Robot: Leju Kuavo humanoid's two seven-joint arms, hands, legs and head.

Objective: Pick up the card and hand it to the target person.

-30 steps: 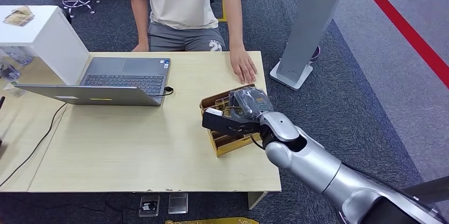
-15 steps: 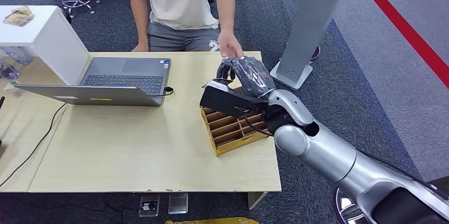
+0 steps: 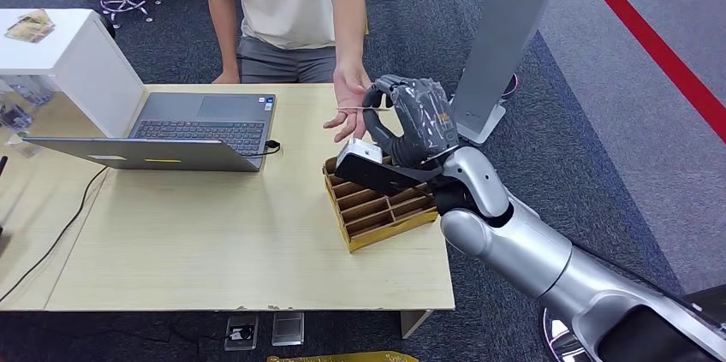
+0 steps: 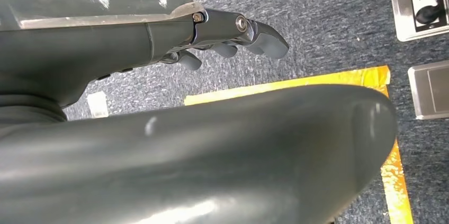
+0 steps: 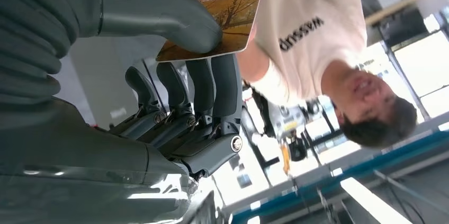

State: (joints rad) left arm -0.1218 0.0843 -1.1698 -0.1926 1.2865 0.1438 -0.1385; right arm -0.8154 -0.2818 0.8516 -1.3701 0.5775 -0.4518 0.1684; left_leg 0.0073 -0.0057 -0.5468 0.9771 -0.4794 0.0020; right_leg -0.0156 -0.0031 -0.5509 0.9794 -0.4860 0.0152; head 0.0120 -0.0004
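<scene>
A brown printed card [image 5: 222, 20], pinched flat between the thumb and fingers of the robot's right hand [image 3: 411, 122] above the wooden divided tray [image 3: 377, 208], is held out towards the person's upturned open hand [image 3: 349, 109] for handover.

Card [image 5: 222, 17]: brown-gold, printed with a tree-like picture and lettering; pinched between the thumb and fingers of the right hand [image 3: 409, 122], raised above the table; its far edge meets the person's open palm [image 3: 349, 109].
</scene>
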